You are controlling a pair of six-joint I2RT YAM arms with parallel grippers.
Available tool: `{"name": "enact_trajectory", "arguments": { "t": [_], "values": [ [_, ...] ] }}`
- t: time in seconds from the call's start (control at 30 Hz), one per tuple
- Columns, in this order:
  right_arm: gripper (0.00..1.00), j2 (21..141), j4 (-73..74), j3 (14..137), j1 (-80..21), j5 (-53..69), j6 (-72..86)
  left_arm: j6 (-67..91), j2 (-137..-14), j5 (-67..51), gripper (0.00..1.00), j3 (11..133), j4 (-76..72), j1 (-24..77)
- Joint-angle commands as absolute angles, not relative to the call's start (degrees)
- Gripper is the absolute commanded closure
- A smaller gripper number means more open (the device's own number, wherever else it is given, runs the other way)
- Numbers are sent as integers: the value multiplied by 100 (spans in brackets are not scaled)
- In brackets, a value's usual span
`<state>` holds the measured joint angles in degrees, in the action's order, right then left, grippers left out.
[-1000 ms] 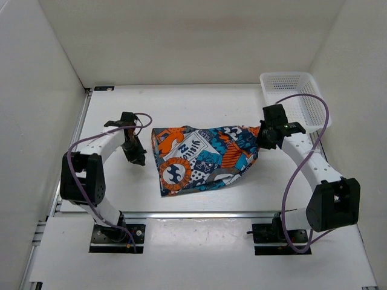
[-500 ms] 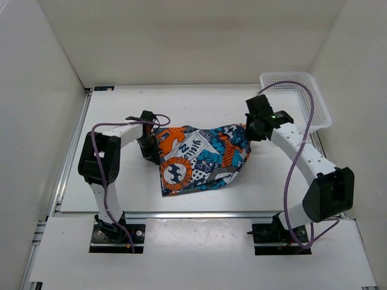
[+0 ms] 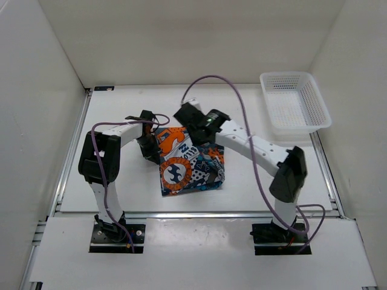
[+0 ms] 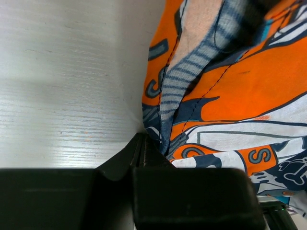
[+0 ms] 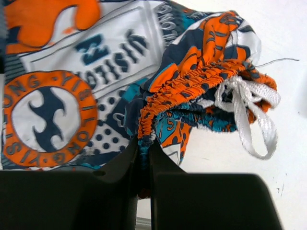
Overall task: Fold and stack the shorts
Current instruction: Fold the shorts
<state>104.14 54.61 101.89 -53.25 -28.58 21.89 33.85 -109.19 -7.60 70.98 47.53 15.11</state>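
Left gripper sits at the left edge of the shorts, mid-table. Right gripper is over their far edge, arm arched across. Bare table left and far; basket well apart, far right.
Left wrist: jaws pinched on the fabric edge.
Right wrist: jaws clamped on the orange waistband, drawstring dangling right.
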Motion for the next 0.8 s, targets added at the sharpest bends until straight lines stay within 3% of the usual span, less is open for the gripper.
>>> {"name": "enact_trajectory", "arguments": {
  "t": [0.0,0.27,0.67,0.7,0.73,0.77],
  "values": [
    [100,10853,5809,10932,-5799,-3270,2021,3366,-10907,-624,90,7031,4518,1512],
    [100,11759,5810,11742,-6363,-3103,1960,3366,-10907,-571,90,6979,4518,1512],
    [99,12409,5248,12084,-6363,-2594,1960,3366,-10854,-571,90,6979,4518,1512],
    [90,12410,5247,12137,-6363,-2497,1960,3366,-10802,-571,90,6926,4518,1460],
    [62,12410,5169,12190,-6363,-2366,1899,3366,-10802,-641,89,6926,4518,1459],
    [47,12349,5020,12190,-6363,-2251,1898,3366,-10750,-694,78,6926,4518,1285]
  ]
}}
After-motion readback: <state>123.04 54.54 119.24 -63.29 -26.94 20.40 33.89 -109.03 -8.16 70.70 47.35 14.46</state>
